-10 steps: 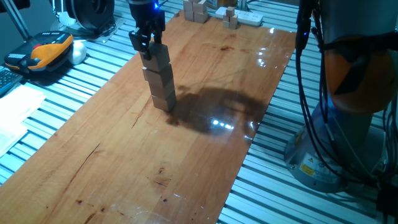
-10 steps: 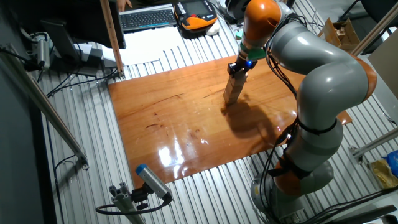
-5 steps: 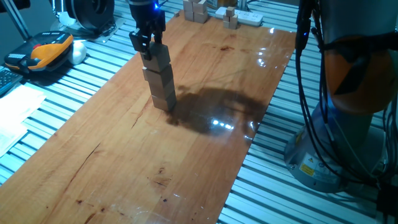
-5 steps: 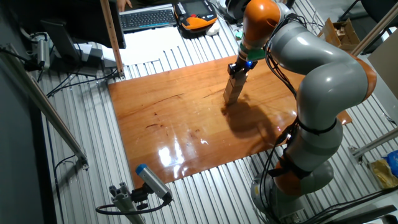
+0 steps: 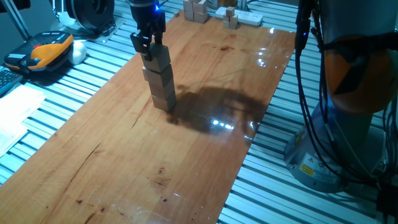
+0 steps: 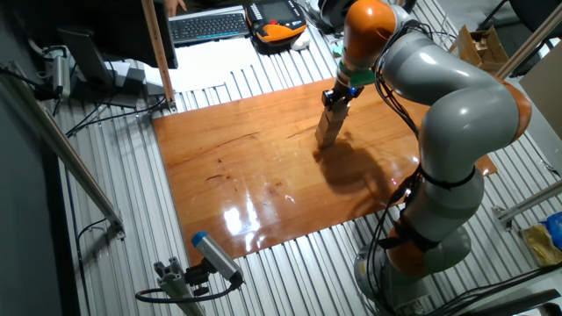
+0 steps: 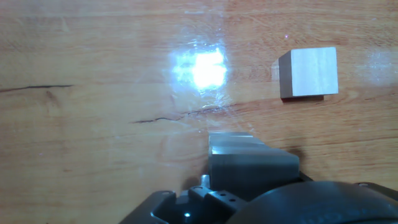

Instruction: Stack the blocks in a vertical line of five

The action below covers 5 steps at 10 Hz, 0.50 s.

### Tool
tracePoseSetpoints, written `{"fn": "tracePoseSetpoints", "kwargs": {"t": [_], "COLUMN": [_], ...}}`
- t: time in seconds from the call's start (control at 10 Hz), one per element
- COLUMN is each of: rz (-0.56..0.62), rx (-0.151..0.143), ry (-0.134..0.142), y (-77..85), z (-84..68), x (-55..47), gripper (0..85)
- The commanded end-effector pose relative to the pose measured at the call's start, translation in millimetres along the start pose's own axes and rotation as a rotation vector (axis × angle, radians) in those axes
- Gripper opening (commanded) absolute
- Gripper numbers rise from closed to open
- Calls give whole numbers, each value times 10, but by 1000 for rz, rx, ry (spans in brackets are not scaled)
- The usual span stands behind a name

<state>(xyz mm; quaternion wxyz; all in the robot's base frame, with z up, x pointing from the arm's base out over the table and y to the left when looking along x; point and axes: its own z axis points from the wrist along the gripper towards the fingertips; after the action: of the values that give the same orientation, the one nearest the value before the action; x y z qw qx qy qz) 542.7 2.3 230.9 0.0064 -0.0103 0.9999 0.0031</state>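
Bare reddish wooden tabletop (image 5: 205, 155) surrounds a leaning stack of pale wooden cubes (image 5: 160, 81), well inside its edges. Four tiers show; the black two-finger gripper (image 5: 148, 45) clamps the top one. One more cube (image 7: 308, 73) lies apart.

Open board on most sides, one tower in the middle

The stack of blocks (image 5: 159, 78) stood as the only tall obstacle near the middle of the wooden desk (image 5: 124, 168), with the hand (image 5: 147, 38) directly over its top. The near half of the desk lay bare, open to an approach from the front and both long sides. In the hand view a lone wooden cube (image 7: 308, 73) lay on the board apart from the stack. A cluster of small wooden blocks (image 5: 196, 10) crowded the far edge, and the arm's base (image 5: 339, 124) with its cables (image 5: 306, 93) stood just off the right side.
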Motion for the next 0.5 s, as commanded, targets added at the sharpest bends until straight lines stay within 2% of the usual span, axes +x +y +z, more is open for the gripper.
{"fn": "tracePoseSetpoints", "kwargs": {"t": [0.0, 0.4], "rz": [0, 32], "rx": [0, 0], "ry": [0, -3], "y": [-2, -4], "z": [0, -4], "x": [2, 13], "gripper": [0, 0]}}
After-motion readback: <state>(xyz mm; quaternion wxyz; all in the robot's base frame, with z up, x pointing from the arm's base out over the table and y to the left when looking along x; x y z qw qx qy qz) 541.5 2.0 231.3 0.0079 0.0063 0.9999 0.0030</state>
